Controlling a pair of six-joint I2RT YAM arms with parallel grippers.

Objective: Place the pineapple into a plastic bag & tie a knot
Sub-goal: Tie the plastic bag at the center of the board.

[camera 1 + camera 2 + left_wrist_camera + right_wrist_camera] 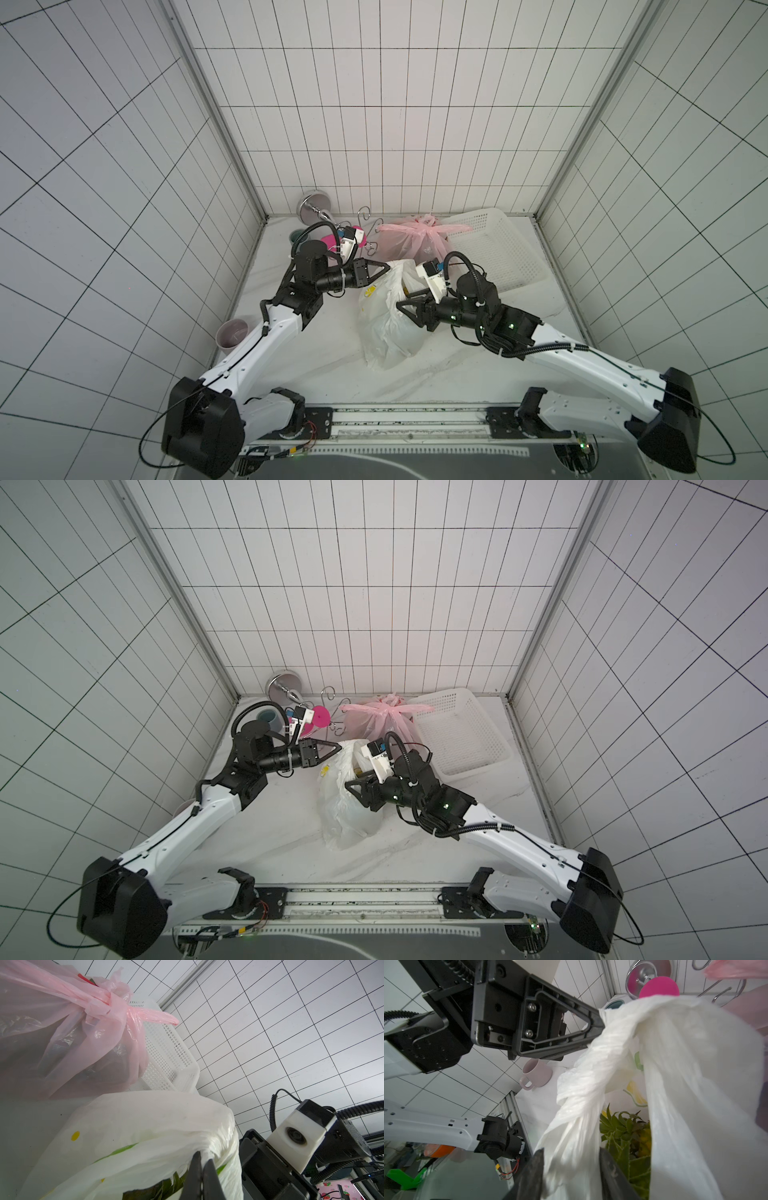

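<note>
A white plastic bag (386, 328) (345, 812) stands mid-table between both arms. Through its open mouth I see the pineapple (629, 1132) inside, green leaves up; some leaves (166, 1186) also show in the left wrist view. My left gripper (388, 268) (204, 1156) is shut on the bag's gathered upper edge, holding it up. My right gripper (400, 306) (571, 1150) is at the bag's right side. Its fingers stand apart, with a twisted strip of the bag (577, 1105) running between them.
A knotted pink bag (409, 241) sits just behind the white one, with a white perforated basket (494, 249) to its right. A metal hook stand (313, 205), a teal cup (297, 237) and a pink disc (658, 987) crowd the back left. A lilac mug (232, 334) is near the left wall.
</note>
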